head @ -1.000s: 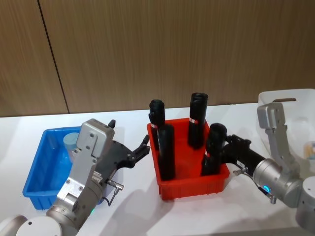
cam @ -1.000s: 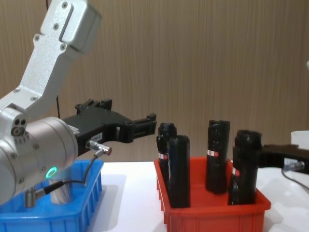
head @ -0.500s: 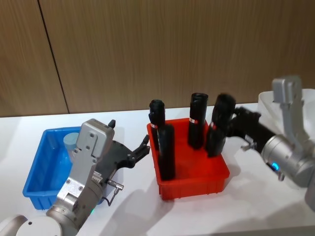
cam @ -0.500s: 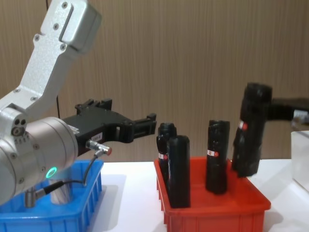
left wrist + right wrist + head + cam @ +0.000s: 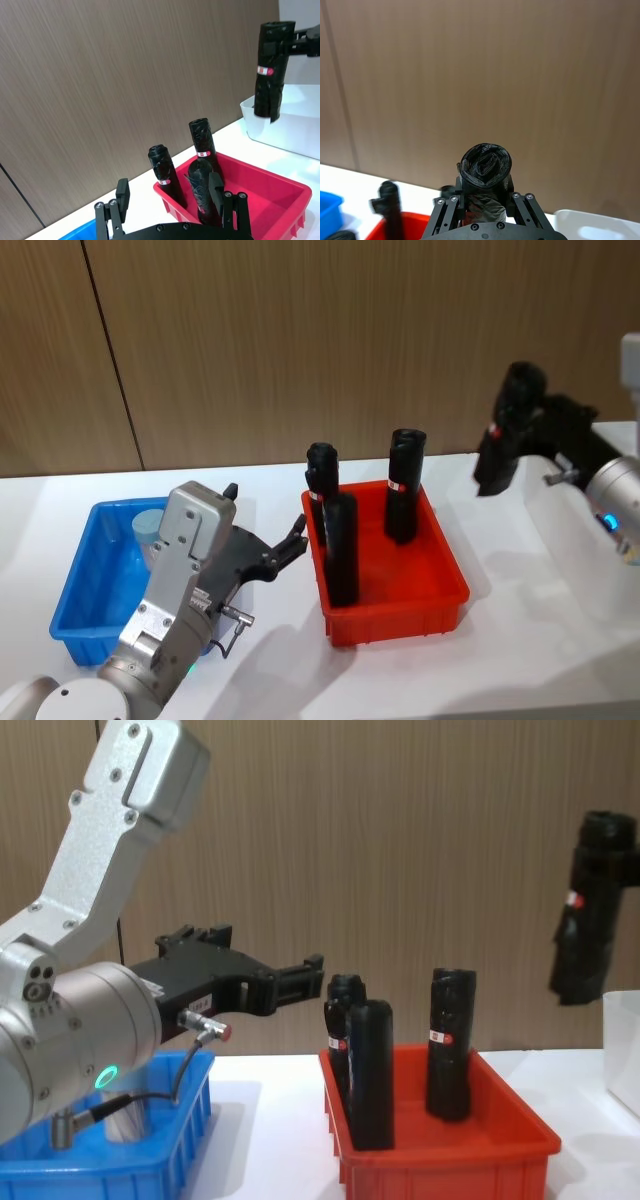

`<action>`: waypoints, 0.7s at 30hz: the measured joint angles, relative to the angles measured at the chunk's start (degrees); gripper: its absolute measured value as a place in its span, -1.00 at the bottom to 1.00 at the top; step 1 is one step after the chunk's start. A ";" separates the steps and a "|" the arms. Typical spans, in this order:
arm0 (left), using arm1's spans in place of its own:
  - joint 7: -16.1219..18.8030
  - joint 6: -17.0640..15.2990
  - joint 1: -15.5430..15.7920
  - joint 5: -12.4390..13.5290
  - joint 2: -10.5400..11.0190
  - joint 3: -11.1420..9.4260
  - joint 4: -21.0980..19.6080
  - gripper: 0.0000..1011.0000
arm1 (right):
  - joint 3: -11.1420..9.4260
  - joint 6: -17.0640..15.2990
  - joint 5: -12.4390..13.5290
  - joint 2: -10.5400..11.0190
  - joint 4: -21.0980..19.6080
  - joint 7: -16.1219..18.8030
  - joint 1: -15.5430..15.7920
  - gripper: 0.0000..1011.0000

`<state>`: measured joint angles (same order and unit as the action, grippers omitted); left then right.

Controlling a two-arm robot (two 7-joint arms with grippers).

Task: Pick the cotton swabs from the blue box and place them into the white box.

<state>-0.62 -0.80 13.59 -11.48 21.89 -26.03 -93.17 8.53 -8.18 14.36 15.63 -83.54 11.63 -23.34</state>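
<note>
One tub of cotton swabs (image 5: pixel 148 527) with a pale lid stands in the far part of the blue box (image 5: pixel 75 612) at the left. My left gripper (image 5: pixel 291 540) hovers open and empty between the blue box and the red bin, its fingers (image 5: pixel 216 189) spread wide. My right gripper (image 5: pixel 523 435) is shut on a black roll (image 5: pixel 503 443) with a red-white label, held high in the air. The roll (image 5: pixel 270 70) hangs just left of the white box (image 5: pixel 292 137), whose corner also shows at the chest view's right edge (image 5: pixel 623 1038).
A red bin (image 5: pixel 445 602) sits in the middle of the white table and holds three upright black rolls (image 5: pixel 338 548). A wooden wall stands behind. Bare table lies in front of the red bin and between it and the white box.
My right gripper lifted the black roll out of the red bin and carried it up and to the right, toward the white box. The left arm stayed still.
</note>
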 joint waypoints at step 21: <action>0.00 0.00 0.00 0.00 0.00 0.00 0.00 0.99 | -3.57 3.27 -3.79 1.55 15.07 -6.27 -9.11 -0.18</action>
<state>-0.62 -0.79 13.59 -11.48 21.89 -26.03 -93.18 4.97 -4.91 10.57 17.18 -68.47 5.36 -32.45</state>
